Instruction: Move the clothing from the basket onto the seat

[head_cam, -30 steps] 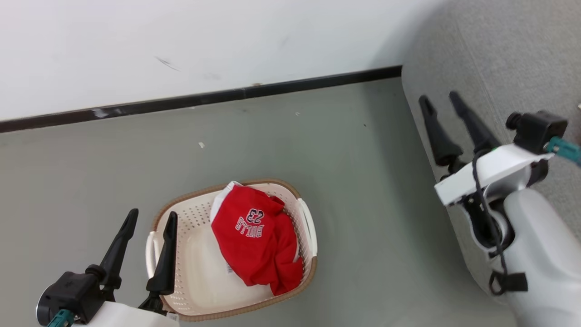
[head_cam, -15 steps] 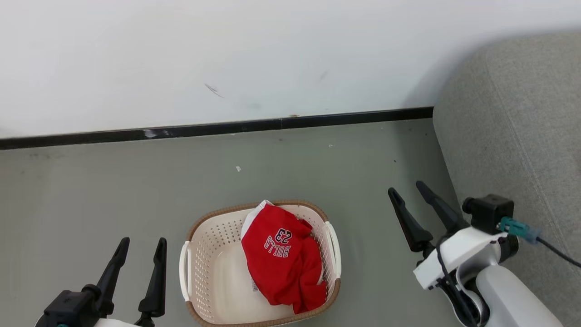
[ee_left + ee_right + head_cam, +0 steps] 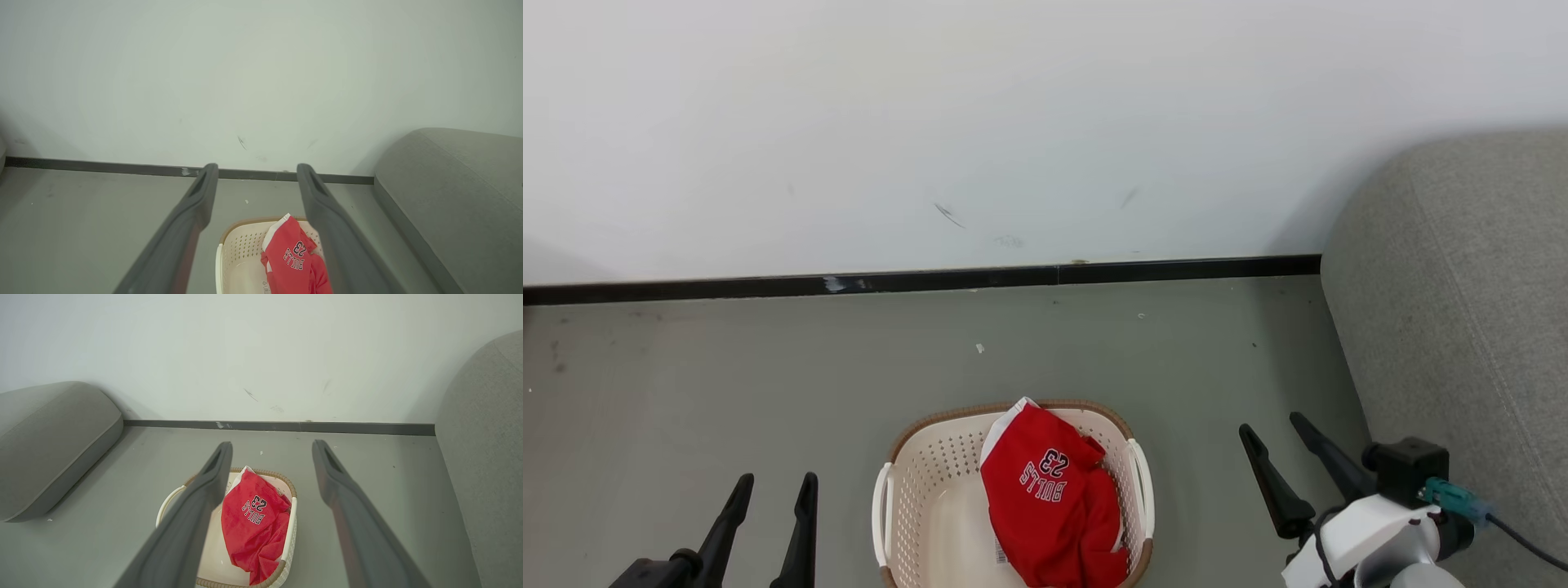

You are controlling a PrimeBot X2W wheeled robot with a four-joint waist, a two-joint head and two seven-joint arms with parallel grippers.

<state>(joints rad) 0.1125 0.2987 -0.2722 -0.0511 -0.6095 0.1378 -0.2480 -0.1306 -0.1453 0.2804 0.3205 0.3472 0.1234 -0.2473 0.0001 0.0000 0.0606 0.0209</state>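
The cream basket [image 3: 927, 490] stands on the floor at the bottom centre of the head view. The red clothing [image 3: 1049, 514], printed "BULLS 23", lies bunched against its right side. My left gripper [image 3: 776, 482] is open, low at the left of the basket. My right gripper [image 3: 1270, 425] is open too, to the right of the basket and close to the grey seat [image 3: 1462, 327]. The left wrist view looks between the open left gripper [image 3: 257, 167] down at the basket [image 3: 239, 249] and clothing [image 3: 294, 257]. In the right wrist view the open right gripper [image 3: 273, 444] hangs over the floor to the right of the basket.
A white wall with a black baseboard [image 3: 931, 282] closes off the grey floor behind the basket. The seat [image 3: 486, 437] runs along the right. A second grey cushion [image 3: 49, 433] lies on the left.
The head camera has swung, so the basket now sits lower and more central. The right gripper has drawn back from the seat's edge to a spot low beside the basket. Both grippers stay open.
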